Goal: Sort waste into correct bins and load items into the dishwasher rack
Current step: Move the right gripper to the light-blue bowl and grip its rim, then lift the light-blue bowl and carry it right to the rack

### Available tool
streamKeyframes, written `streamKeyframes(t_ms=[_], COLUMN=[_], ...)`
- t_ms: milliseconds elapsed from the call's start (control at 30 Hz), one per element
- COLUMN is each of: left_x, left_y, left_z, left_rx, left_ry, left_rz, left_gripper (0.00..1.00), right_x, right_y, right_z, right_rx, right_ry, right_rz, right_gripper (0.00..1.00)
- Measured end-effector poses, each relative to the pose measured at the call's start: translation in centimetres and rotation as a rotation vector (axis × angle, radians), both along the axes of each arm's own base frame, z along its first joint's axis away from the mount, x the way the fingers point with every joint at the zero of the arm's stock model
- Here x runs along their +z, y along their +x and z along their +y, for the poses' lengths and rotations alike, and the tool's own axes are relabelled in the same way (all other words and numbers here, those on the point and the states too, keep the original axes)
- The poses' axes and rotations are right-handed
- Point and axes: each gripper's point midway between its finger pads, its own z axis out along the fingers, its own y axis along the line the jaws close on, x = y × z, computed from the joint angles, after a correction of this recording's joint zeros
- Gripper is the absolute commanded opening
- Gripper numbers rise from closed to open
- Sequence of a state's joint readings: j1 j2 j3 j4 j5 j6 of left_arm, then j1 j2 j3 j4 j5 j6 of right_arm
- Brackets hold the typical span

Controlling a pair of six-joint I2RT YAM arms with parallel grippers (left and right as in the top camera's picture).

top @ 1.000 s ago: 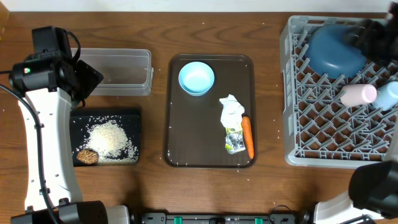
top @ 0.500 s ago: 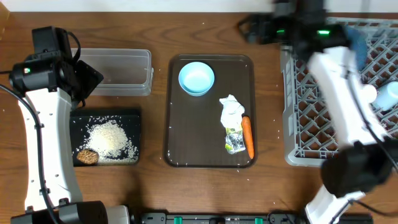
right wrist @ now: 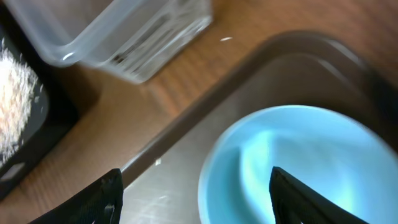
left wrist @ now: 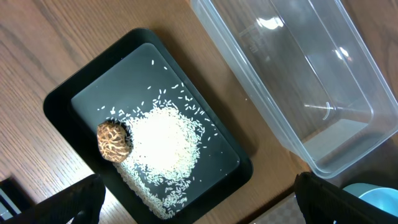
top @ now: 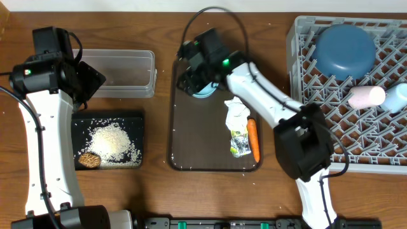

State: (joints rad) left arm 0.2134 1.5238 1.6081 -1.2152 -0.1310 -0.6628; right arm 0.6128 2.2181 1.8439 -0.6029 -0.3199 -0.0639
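My right gripper [top: 193, 75] is open and hangs over the small pale-blue bowl [top: 206, 93] at the far end of the brown serving tray [top: 197, 143]. In the right wrist view the bowl [right wrist: 305, 168] lies partly between the open fingers [right wrist: 196, 199]. The crumpled wrapper [top: 236, 116] and the orange carrot [top: 253, 140] lie on the same tray. The grey rack [top: 331, 127] holds the dark-blue plate [top: 345, 49], the whitish-pink cup [top: 365, 97] and the light-blue cup [top: 398, 97]. My left gripper [left wrist: 199, 214] is open and empty above the black tray [left wrist: 93, 93], which holds rice [left wrist: 163, 140] and the brown lump [left wrist: 114, 140]. No chopsticks are in view.
The clear tub [top: 124, 71] stands behind the black tray [top: 137, 117] at the left and looks empty; it also shows in the left wrist view [left wrist: 298, 81]. A few rice grains lie scattered on the wooden table. The left arm stands along the left edge.
My right arm has swung from the rack at the far right across to the left and now sits over the bowl on the brown tray. The left arm has not moved.
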Motion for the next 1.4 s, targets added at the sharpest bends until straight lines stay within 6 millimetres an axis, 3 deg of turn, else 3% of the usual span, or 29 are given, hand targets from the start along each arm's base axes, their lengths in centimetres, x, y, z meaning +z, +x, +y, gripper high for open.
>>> streamKeyframes(t_ms=[133, 467, 600, 800, 1333, 1400], left_x=[0.0, 0.0, 0.0, 0.0, 0.0, 0.0], left_y=[0.0, 0.0, 0.0, 0.0, 0.0, 0.0], left_z=[0.0, 0.0, 0.0, 0.0, 0.0, 0.0], left_rx=[0.0, 0.0, 0.0, 0.0, 0.0, 0.0], left_ry=[0.0, 0.0, 0.0, 0.0, 0.0, 0.0], left_rz=[0.0, 0.0, 0.0, 0.0, 0.0, 0.0], left_gripper=[0.98, 0.98, 0.98, 0.98, 0.98, 0.98], right_x=[-0.7, -1.5, -4.3, -7.9, -7.1, -6.4], right_y=[-1.7, -0.3, -0.2, -0.8, -0.6, -0.6], right_z=[1.3, 0.3, -0.3, -1.0, -1.0, -1.0], right_rx=[0.035, -0.03, -0.036, -0.028, -0.099, -0.109], right_ry=[-0.093, -0.244, -0.296, -0.355, -0.328, -0.32], right_rz=[-0.047, -0.177, -0.145, -0.091, -0.072, -0.077], right_gripper=[0.7, 0.6, 0.6, 0.49, 0.01, 0.01])
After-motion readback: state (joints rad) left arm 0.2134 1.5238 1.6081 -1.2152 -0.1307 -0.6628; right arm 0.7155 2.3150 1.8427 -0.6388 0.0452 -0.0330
